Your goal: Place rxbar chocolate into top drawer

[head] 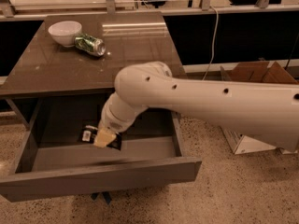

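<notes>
The top drawer (98, 177) of the brown table stands pulled out toward the camera. My gripper (103, 137) reaches down inside the drawer from the right, its yellowish fingers opening to let go of the rxbar chocolate (88, 134), a flat black wrapper with a white label. The bar sits low in the drawer, over its floor; I cannot tell whether it touches the floor. Part of the bar is hidden behind the fingers.
On the tabletop (126, 50) at the back left sit a white bowl (64, 32) and a crushed green can (90, 44). My large white arm (210, 101) spans the right side above the drawer. A cardboard box (254, 108) stands on the floor at the right.
</notes>
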Robot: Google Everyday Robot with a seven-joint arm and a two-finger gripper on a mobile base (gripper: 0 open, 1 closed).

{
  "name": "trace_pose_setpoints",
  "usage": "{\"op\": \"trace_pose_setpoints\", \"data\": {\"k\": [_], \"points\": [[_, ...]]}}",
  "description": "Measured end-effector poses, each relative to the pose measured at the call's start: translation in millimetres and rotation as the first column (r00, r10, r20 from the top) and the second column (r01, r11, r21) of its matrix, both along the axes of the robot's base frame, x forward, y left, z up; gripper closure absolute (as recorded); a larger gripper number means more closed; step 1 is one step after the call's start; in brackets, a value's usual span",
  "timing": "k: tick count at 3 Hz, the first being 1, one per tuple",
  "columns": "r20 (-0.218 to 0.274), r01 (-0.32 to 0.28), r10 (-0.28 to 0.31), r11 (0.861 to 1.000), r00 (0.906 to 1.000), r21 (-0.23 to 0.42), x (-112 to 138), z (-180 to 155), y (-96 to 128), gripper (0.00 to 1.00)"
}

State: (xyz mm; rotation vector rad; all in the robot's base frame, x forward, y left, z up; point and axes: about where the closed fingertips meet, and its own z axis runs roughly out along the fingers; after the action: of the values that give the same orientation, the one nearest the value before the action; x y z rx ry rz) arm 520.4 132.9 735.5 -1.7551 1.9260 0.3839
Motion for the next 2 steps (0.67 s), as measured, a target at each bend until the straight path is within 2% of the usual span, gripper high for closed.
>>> {"op": "trace_pose_setpoints", "data": {"k": [1,2], "points": [[-0.012,0.032,-0.033,0.996,0.9994,-0.082,-4.7,-30.9,-11.3,0.54],[-0.023,0.061,-0.064,0.992,0.9977,-0.112,0.9,-65.4,-14.4,0.31]]}}
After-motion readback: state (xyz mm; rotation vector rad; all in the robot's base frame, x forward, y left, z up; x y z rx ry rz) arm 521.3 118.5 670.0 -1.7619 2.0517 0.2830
